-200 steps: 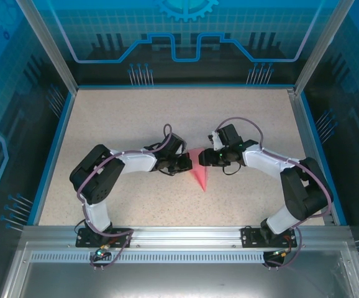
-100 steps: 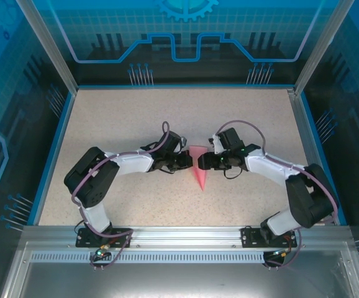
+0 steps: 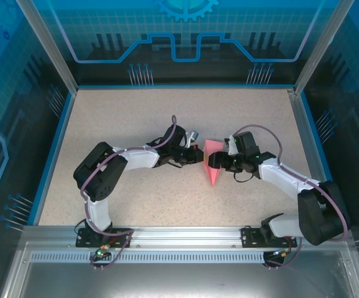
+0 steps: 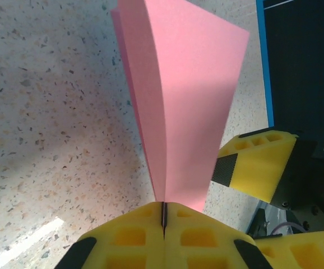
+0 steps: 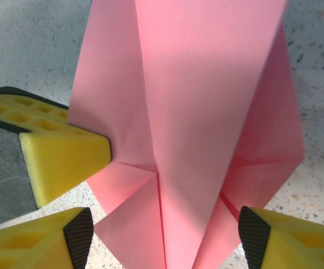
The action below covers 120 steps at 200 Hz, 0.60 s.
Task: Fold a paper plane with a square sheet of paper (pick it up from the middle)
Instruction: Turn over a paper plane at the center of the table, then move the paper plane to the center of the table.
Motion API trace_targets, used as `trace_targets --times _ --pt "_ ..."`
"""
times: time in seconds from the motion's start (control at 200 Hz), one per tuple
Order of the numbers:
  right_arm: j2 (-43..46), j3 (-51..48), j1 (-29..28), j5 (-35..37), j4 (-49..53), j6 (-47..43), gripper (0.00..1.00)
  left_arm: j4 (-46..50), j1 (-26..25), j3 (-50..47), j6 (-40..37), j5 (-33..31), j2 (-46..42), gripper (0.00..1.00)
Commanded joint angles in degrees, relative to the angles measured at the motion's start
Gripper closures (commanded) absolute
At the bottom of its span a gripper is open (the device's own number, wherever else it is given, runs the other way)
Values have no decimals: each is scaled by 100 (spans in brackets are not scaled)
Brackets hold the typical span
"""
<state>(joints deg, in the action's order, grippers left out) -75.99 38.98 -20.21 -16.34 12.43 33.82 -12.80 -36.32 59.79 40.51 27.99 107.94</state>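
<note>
Evidently the folding is near its end: the paper plane (image 3: pixel 212 176) is held at the middle of the desk (image 3: pixel 136 118), the left tool (image 4: pixel 163 208) pressed together on its centre fold. The right tool (image 5: pixel 162 235) stands spread astride the body. The next move probably calls for a careful pinch to set the wings. The long axis runs far-to-near, nose toward the arms' bases

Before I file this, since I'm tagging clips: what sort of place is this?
Probably a robotics lab work cell: speckled table boxed in by aluminium framing and blue tech-pattern panels.
</note>
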Motion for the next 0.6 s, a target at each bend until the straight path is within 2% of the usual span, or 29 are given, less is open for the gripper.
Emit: trace_targets --times 0.0,0.3,0.595 --pt "-32 -88 105 -212 -141 107 27 164 48 290 -78 90 258 100" --pt "-171 -59 105 -74 68 -103 27 702 56 400 -278 -237 526 100" --pt "-624 238 -111 -222 179 -358 30 754 81 239 -324 -430 458 100"
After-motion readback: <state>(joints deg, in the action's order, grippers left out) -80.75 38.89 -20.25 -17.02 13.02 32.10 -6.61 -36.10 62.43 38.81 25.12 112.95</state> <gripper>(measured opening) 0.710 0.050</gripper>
